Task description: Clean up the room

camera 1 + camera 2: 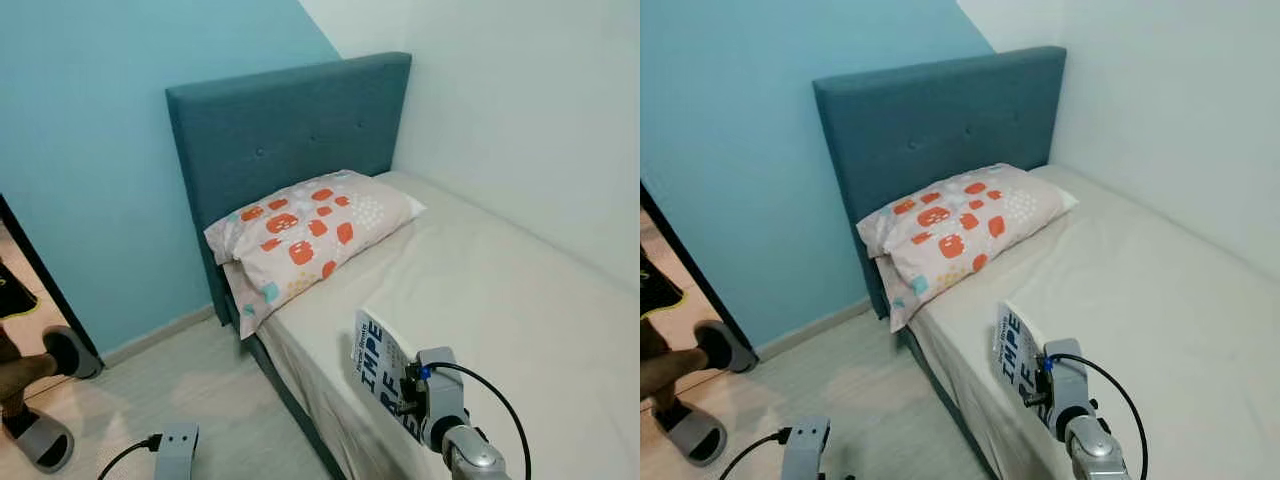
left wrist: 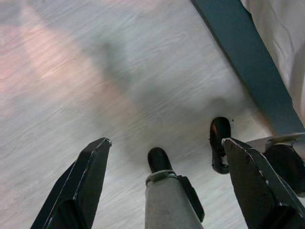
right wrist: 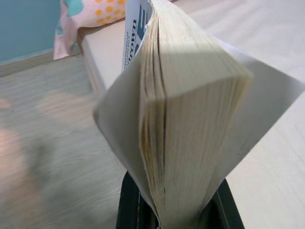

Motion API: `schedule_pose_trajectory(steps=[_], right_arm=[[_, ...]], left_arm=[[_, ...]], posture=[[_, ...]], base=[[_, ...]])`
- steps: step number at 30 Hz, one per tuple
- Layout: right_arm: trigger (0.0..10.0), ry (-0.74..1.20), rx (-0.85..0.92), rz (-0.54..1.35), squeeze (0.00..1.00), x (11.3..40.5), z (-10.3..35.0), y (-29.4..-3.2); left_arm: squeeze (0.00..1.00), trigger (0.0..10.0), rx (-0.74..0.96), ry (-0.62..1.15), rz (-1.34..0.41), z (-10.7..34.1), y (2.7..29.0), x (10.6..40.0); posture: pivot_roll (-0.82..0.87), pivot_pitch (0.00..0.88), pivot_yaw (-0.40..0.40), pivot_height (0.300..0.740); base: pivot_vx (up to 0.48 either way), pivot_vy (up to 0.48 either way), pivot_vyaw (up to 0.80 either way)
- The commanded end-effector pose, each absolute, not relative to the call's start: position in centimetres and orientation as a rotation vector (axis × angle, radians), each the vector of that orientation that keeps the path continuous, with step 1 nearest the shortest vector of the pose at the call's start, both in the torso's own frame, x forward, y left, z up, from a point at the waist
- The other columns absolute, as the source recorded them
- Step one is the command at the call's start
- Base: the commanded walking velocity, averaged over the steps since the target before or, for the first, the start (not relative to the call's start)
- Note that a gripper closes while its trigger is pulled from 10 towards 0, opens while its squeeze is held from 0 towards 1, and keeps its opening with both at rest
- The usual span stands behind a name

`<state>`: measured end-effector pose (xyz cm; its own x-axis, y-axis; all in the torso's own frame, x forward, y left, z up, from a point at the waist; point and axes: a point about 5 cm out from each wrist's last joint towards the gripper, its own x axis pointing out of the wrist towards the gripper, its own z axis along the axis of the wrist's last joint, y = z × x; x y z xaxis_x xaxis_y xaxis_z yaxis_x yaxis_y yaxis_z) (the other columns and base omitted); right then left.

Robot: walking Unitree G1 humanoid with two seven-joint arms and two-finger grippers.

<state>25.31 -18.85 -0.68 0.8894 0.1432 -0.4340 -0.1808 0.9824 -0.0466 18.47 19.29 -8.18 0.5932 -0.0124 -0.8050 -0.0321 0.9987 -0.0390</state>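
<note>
- Two silver arms are showing at the foot of the head camera's frame, in a small bedroom with a blue wall on one side and a white wall on the other.
- The right gripper is clamping a paperback book, its jaws closed on the lower end of the pages, whose fanned edges are facing the wrist camera.
- The book is being held upright over the near side edge of the bed, its white cover with bold black lettering turned toward the floor side.
- A pillow printed with orange and teal shapes is lying at the head end of the bed, leaning against the teal padded headboard, with one corner drooping over the side edge of the mattress.
- The left gripper is hanging low over the pale wood-look floor, just beside the bed's dark teal base rail, its jaws standing wide apart and holding nothing.
- The robot's own leg and foot are appearing between those spread fingers in the left wrist view.
- A person's feet in grey slippers are standing at the doorway by the left edge of the floor, well apart from the bed.
</note>
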Motion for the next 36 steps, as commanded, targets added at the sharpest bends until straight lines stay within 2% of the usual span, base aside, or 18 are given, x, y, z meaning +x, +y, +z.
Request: schedule_pose_trajectory(steps=[1,11,24,36], right_arm=[[10.0,0.378,-0.090,0.205,0.00,25.8,0.3,-18.4],[10.0,0.367,-0.078,0.255,0.00,25.7,0.4,-17.8],[10.0,0.402,-0.085,0.201,0.00,25.8,0.1,-18.4],[10.0,0.394,-0.020,0.153,0.00,25.7,0.2,-19.0]], left_arm=[[0.00,10.0,-0.039,0.924,0.031,-8.0,19.9,18.7],[0.00,10.0,-0.025,0.927,0.028,-8.0,19.8,18.6],[0.00,10.0,-0.007,0.933,0.001,-8.0,19.9,18.6],[0.00,10.0,-0.005,0.927,-0.023,-8.0,19.4,18.8]], posture=[[-0.09,0.000,-0.029,0.740],[-0.09,0.000,-0.029,0.740],[-0.10,0.000,-0.027,0.740],[-0.11,0.000,-0.023,0.740]], base=[[0.304,0.000,0.80],[0.339,0.000,0.79],[0.353,0.000,0.00],[0.368,0.000,-0.67]])
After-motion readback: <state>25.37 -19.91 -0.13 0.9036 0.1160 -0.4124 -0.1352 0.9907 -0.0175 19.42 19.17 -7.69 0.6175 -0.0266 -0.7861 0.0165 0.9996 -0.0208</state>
